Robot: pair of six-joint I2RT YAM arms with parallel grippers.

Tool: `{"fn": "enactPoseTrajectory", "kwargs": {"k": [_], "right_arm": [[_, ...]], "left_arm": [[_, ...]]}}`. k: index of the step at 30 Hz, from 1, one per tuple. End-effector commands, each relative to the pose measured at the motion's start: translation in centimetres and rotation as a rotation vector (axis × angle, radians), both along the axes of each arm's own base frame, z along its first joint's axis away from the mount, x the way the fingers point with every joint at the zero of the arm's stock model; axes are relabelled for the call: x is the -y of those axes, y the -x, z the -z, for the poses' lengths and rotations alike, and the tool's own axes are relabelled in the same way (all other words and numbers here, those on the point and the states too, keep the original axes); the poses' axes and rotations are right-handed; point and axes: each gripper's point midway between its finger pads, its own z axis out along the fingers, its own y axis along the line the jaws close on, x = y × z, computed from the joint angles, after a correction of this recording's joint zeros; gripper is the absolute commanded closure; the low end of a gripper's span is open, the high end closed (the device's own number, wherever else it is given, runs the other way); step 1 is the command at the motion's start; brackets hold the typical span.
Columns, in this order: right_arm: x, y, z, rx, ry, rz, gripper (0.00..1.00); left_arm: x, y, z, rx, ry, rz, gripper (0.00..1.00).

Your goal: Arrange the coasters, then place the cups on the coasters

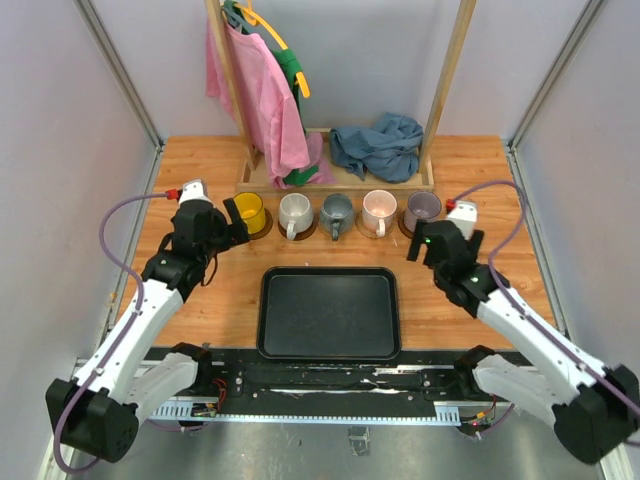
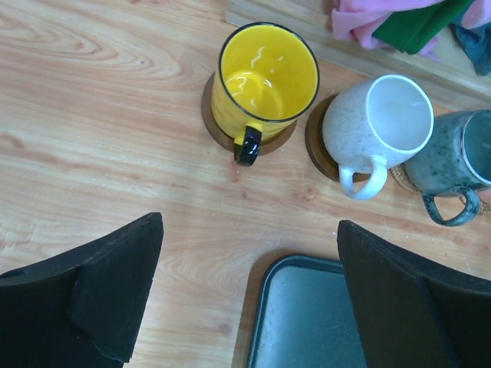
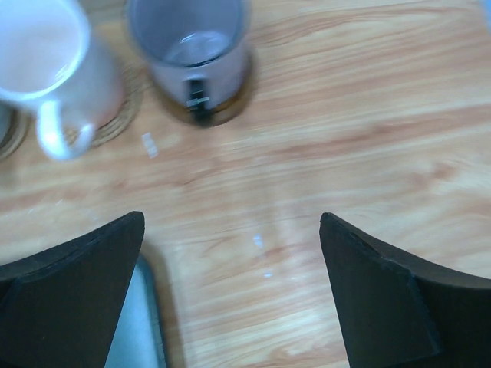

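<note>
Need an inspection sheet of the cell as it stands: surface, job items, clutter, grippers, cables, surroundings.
Surface: wooden table, a few pale flecks on it.
Job's things: yellow cup, white cup, grey cup, pink cup and purple cup in one row at the back, each on a coaster.
Clutter: black tray in front of the row.
Grippers: left gripper open, facing the yellow cup; right gripper open, facing the purple cup; neither holds anything.
Cables: a purple cable loops off each arm, clear of the cups.
Surroundings: wooden rack with pink garment, blue cloth; grey walls.
</note>
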Motion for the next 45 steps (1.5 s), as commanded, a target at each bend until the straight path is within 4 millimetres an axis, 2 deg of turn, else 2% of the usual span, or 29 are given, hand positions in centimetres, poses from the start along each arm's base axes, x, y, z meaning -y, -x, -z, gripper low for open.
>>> {"fn": "enactPoseTrajectory", "kwargs": {"k": [1, 7, 10, 13, 19, 24, 28, 39, 45], "right_arm": [[6.8, 1.8, -1.7, 0.105, 0.045, 0.225, 0.02], [12.6, 6.4, -5.6, 0.307, 0.049, 0.458, 0.02], [14.4, 8.6, -6.5, 0.402, -0.025, 0.557, 0.02], [15.3, 9.9, -7.0, 0.46, -0.071, 0.592, 0.02], [15.6, 10.4, -7.3, 0.477, -0.086, 0.595, 0.01], [15.2, 9.7, -7.4, 0.428, -0.047, 0.588, 0.01], [14.8, 9.1, -7.3, 0.385, -0.018, 0.578, 0.02], [14.3, 8.5, -6.8, 0.355, -0.01, 0.57, 0.02], [14.4, 8.5, -6.7, 0.353, -0.001, 0.575, 0.02]], "left_arm": [[-1.8, 1.7, 0.2, -0.029, -0.026, -0.076, 0.0], [-3.3, 3.1, 0.3, -0.063, -0.063, -0.141, 0.0], [-3.8, 3.7, 0.0, -0.025, -0.054, -0.164, 0.0], [-4.4, 4.3, -0.6, 0.024, -0.029, -0.206, 0.0], [-3.8, 5.3, -0.3, 0.037, 0.023, -0.178, 0.0], [-4.1, 6.2, 1.2, -0.031, 0.025, -0.215, 0.0], [-4.4, 6.5, 1.7, -0.029, 0.034, -0.233, 0.0], [-5.1, 7.2, 0.0, 0.088, 0.067, -0.258, 0.0], [-5.8, 7.4, 0.2, 0.058, 0.056, -0.309, 0.0]]}}
